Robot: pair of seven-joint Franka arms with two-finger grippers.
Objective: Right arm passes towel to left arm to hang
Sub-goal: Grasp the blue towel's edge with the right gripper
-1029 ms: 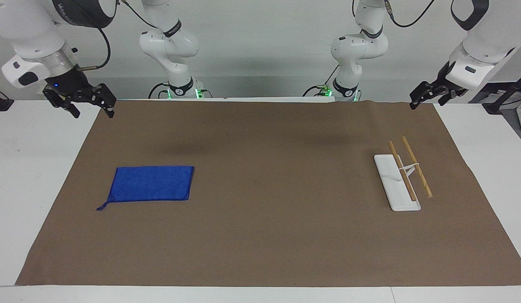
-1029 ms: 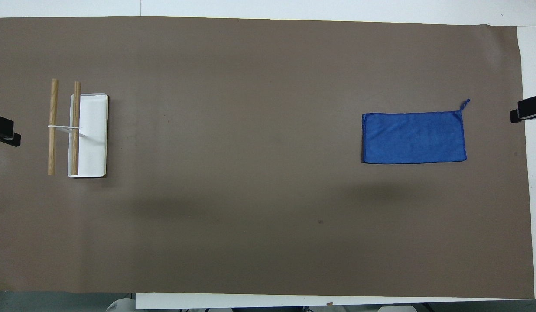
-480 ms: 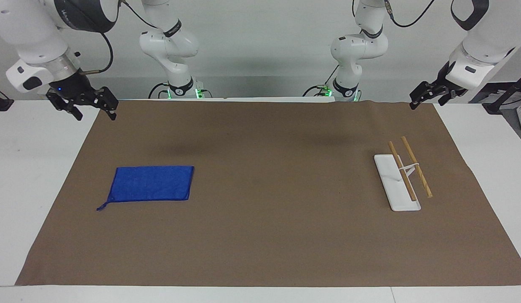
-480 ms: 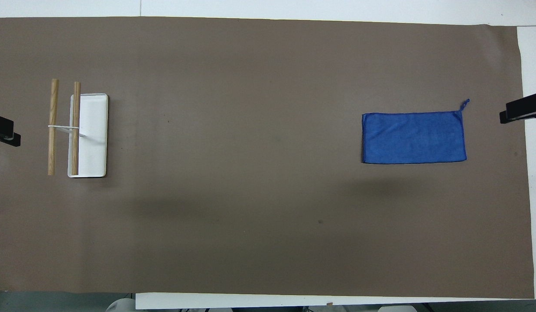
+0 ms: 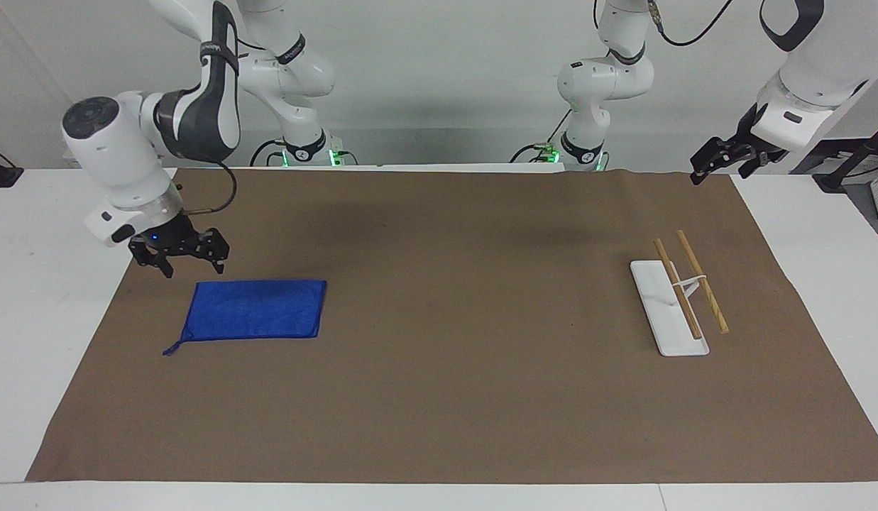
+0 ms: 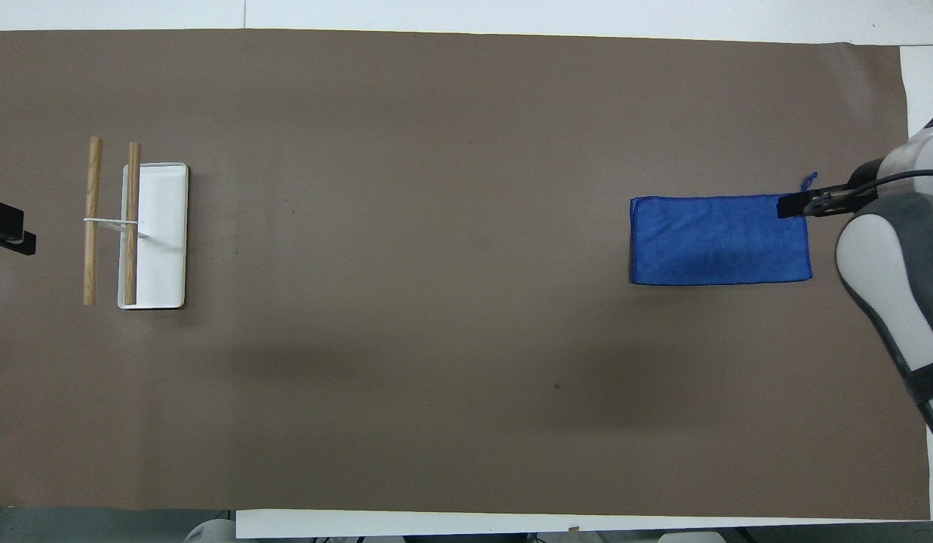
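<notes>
The right gripper (image 5: 190, 268) has come down from its raised position at the right arm's end of the table and now hangs over the mat (image 5: 439, 397), above the corner of the towel (image 5: 258, 309) that lies farther from the robots. Its fingers are spread and hold nothing. In the overhead view its tip overlaps the towel's end near the loop (image 6: 810, 179); it is not touching the towel, and a wide gap remains.

The towel lies flat and unmoved on the mat, toward the right arm's end.

The left gripper (image 5: 715, 165) waits, spread and empty, above the mat's corner at the left arm's end, near the wooden-bar rack (image 5: 683, 291).

Assessment: the approach phase is under way; pickup, handover and hanging are not yet begun.
</notes>
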